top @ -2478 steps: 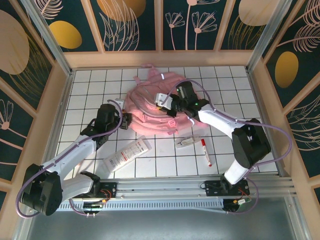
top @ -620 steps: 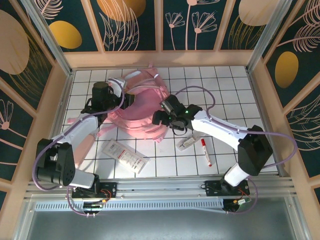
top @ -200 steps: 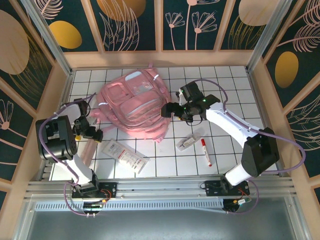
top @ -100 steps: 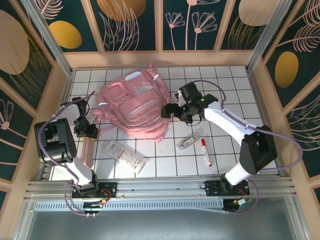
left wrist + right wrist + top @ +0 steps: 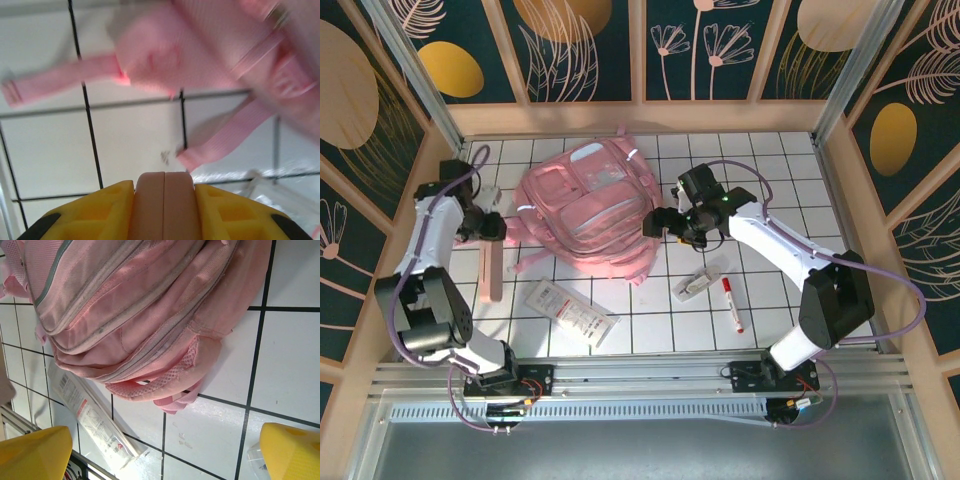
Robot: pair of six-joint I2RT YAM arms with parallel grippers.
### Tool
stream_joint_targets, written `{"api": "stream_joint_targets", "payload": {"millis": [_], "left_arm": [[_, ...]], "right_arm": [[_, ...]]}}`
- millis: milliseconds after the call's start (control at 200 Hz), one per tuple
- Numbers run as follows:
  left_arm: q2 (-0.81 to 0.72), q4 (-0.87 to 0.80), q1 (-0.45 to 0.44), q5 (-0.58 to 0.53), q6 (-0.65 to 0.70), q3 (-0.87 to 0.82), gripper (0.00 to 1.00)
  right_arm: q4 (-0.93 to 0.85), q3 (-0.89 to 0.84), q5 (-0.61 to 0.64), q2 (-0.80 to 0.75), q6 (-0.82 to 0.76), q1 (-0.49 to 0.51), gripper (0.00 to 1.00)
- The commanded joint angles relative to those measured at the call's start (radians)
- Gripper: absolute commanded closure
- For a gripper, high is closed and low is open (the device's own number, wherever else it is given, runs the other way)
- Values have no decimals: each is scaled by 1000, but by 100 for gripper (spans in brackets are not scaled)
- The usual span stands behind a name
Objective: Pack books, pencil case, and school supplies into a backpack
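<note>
1. The backpack point(image 5: 582, 212) lies flat on the gridded table point(image 5: 770, 180), left of centre, toward the back.
2. The right wrist view shows its zips and mesh edge up close. The blurred left wrist view shows two loose straps point(image 5: 210, 145) on the tiles.
3. The right gripper point(image 5: 656, 222) sits just beside the backpack's right edge, fingers point(image 5: 35, 452) spread wide with nothing between.
4. The left gripper point(image 5: 490, 228) is near the backpack's left side. Its yellow fingers point(image 5: 100, 210) stand narrow around a tan piece point(image 5: 164, 200); I cannot tell what it is.
5. The marker point(image 5: 731, 303) and a clear packet point(image 5: 700, 280) lie to the right, and a white printed packet point(image 5: 572, 312) lies in front.
</note>
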Motion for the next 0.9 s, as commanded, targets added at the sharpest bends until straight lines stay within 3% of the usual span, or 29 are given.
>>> {"api": "stream_joint_targets", "payload": {"millis": [0,140,235,405,570,806,891], "left_arm": [[-80,-42,2,241,-111,107,97],[-165,89,-72,495,-248,60,98],[-235,276,-115,646,-368,-39,94],[-389,731,-154,749,-719,-327,98],[-452,772,-180,737,-757,-417,98],[-447,751,-195,695,-846,-457,100],[-452,766,-198,719,-867,-471,100]], "right_arm": [[71,-9,-34,-30,-10,44,4],[246,-2,61,-62,-198,199,3],[387,-21,127,-79,-308,295,1],[502,34,84,-32,-186,345,1],[538,73,57,1,-144,413,1],[425,143,377,84,-152,534,1],[326,186,594,127,-150,554,1]]}}
